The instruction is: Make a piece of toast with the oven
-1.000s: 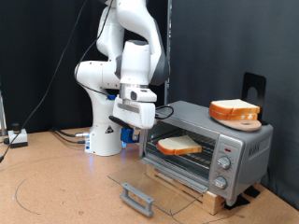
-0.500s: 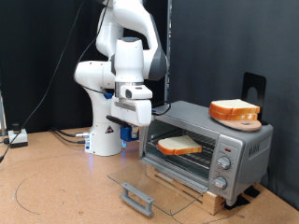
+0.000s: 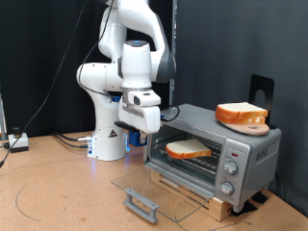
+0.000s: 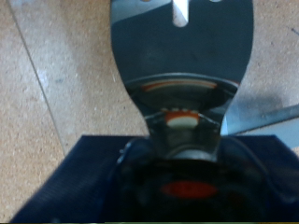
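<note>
toast: the piece of toast (image 3: 185, 149) is lying flat on the wire rack inside the oven (image 3: 214, 151), orange-brown crust, pale face up.

oven: door is dropped all the way open, the glass panel and its grey bar handle (image 3: 142, 203) sit low on the table in front.

gripper: the gripper (image 3: 137, 138) hangs just outside the oven mouth on the exterior view's left, near the slice but not touching it. The fingers are about half apart, most likely closed on something; the wrist view is mostly a wide flat metal blade (image 4: 182, 51) and tan table.

other slices: two more slices sit stacked on a round wooden dish (image 3: 247, 125) on top of the oven.

handling guess: looks light, fairly stiff but crumbly, so I'd get under it flat or pinch by a crust edge, gently.
</note>
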You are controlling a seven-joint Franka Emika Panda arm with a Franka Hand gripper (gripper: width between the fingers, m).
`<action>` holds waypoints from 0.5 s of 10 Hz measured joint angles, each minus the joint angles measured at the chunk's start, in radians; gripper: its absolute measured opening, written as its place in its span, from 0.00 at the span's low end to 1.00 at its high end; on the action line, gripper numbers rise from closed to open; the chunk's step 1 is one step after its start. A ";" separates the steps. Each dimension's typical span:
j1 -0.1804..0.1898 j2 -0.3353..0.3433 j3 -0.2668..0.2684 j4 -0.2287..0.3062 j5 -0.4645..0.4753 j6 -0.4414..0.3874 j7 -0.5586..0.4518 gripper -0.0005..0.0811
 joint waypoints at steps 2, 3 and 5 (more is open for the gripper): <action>0.011 0.001 0.021 0.001 0.028 -0.005 0.027 0.49; 0.016 0.002 0.031 0.001 0.040 -0.012 0.041 0.49; 0.024 0.008 0.051 0.002 0.058 -0.028 0.070 0.49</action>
